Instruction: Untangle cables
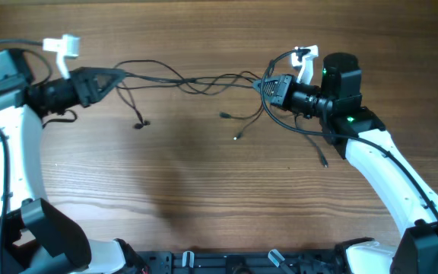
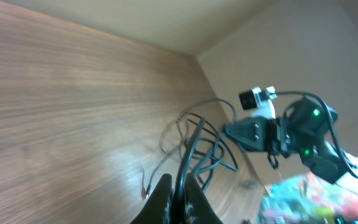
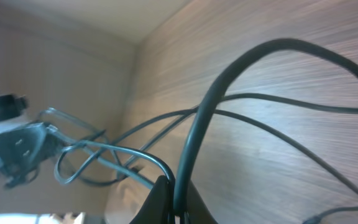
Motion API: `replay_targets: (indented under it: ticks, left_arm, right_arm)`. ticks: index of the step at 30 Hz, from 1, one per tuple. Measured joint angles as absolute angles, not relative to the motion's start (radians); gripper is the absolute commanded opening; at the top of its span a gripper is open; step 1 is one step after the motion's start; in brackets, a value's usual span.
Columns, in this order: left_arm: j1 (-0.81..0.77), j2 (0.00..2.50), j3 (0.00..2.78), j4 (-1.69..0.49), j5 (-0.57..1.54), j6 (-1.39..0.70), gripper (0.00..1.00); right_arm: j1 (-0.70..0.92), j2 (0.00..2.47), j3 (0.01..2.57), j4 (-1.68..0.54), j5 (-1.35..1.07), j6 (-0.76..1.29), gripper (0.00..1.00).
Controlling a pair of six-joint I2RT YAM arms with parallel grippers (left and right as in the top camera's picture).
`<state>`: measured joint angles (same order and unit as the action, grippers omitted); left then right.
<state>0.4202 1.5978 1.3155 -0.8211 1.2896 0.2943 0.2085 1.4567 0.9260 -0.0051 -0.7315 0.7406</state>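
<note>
The left gripper [image 1: 117, 76] at nine o'clock and the right gripper [image 1: 263, 87] at three have their jaws clamped on the cables [image 1: 192, 82]; pulling apart could tighten the tangle.

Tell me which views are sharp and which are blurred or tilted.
Overhead: sharp and evenly lit, cables crisp against the table. Left wrist: tilted, soft throughout. Right wrist: tilted, the nearest cable looms thick and out of focus.
</note>
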Motion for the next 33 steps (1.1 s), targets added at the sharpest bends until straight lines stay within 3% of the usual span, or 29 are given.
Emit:
replay_targets:
  ticks: [1, 2, 3, 4, 5, 6, 14, 16, 19, 21, 24, 26, 29, 31, 32, 33]
  left_arm:
    - [0.440, 1.595, 1.315, -0.833, 1.297, 0.294, 0.04]
    - [0.448, 1.594, 1.315, -0.843, 1.299, 0.294, 0.05]
    - [0.469, 1.592, 1.316, -0.838, 1.286, 0.295, 0.27]
    - [0.490, 1.592, 1.316, -0.838, 1.277, 0.294, 0.67]
    - [0.495, 1.592, 1.316, -0.838, 1.271, 0.300, 0.91]
    - [0.477, 1.591, 1.316, -0.839, 1.270, 0.298, 1.00]
    - [0.048, 1.591, 1.316, -0.819, 1.167, 0.298, 1.00]
    - [-0.033, 1.591, 1.316, -0.739, 0.988, 0.220, 1.00]
    - [-0.037, 1.591, 1.316, -0.703, 0.591, -0.028, 1.00]
    - [-0.032, 1.591, 1.316, -0.718, 0.425, -0.128, 0.77]
    - [-0.041, 1.600, 1.320, -0.836, 0.345, -0.154, 0.70]
    - [-0.060, 1.637, 1.322, -0.883, 0.322, -0.138, 0.58]
    - [-0.097, 1.750, 1.322, -0.895, 0.305, -0.128, 0.58]
    - [-0.138, 1.837, 1.322, -0.894, 0.298, -0.128, 0.52]
    - [-0.158, 1.871, 1.322, -0.889, 0.296, -0.128, 0.11]
    - [-0.179, 1.901, 1.322, -0.873, 0.296, -0.126, 0.04]
  right_arm:
    - [0.208, 1.457, 0.926, -0.005, -0.743, 0.741, 0.72]
    - [0.207, 1.456, 0.926, -0.013, -0.723, 0.739, 1.00]
    - [0.165, 1.456, 0.920, -0.038, -0.674, 0.741, 1.00]
    - [0.123, 1.456, 0.916, -0.053, -0.636, 0.741, 1.00]
    - [0.096, 1.456, 0.914, -0.061, -0.608, 0.740, 1.00]
    - [0.090, 1.456, 0.913, -0.070, -0.591, 0.738, 1.00]
    - [0.101, 1.456, 0.911, -0.189, -0.554, 0.740, 1.00]
    - [0.112, 1.456, 0.910, -0.222, -0.548, 0.739, 0.99]
    - [0.157, 1.456, 0.905, -0.224, -0.529, 0.713, 1.00]
    - [0.191, 1.461, 0.904, -0.226, -0.496, 0.706, 1.00]
    - [0.219, 1.477, 0.903, -0.227, -0.448, 0.702, 1.00]
    - [0.225, 1.483, 0.903, -0.229, -0.432, 0.702, 1.00]
    - [0.225, 1.487, 0.902, -0.229, -0.406, 0.702, 1.00]
    - [0.225, 1.487, 0.902, -0.229, -0.398, 0.702, 1.00]
    - [0.225, 1.488, 0.902, -0.229, -0.395, 0.702, 1.00]
    - [0.225, 1.488, 0.902, -0.229, -0.395, 0.702, 1.00]
